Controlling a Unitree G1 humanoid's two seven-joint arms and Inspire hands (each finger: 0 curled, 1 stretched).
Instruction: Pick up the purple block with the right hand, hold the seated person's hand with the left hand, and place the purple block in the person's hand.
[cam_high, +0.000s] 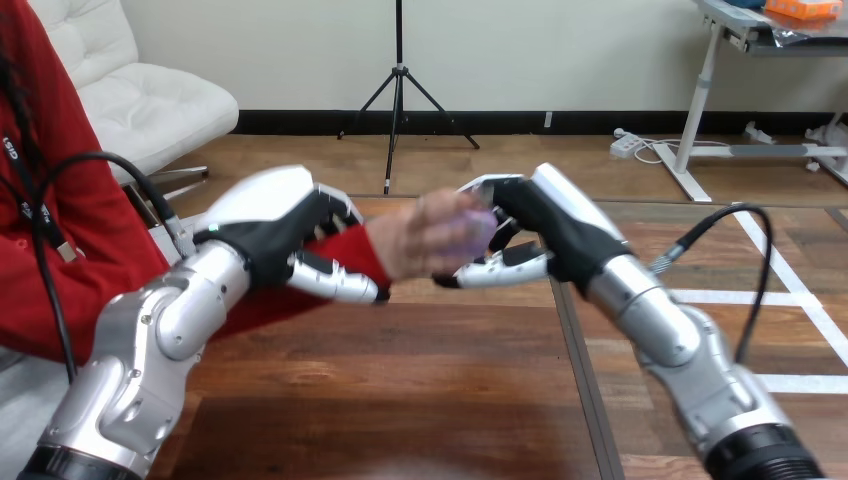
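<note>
- Your right hand (545, 228) had its fingers and thumb partly open beside the purple block (478, 232), which sat against the person's hand (425, 238).
- Your left hand (280, 235) was partly open by the person's wrist (350, 246) at the red sleeve, fingers over, thumb under.
- All met above the table's (400, 390) far edge, mid-width; bare wood lay open between your forearms towards the near edge.

purple block (478, 232): just a blurred sliver between person's hand (425, 238) and right robot hand (545, 225); shape and who grips it, can't tell. Person's hand smeared, fingers unreadable. Person's wrist (350, 245) mostly in view, left robot hand (268, 232) partly open by it. Both robot forearms cut off by bottom edge.
</note>
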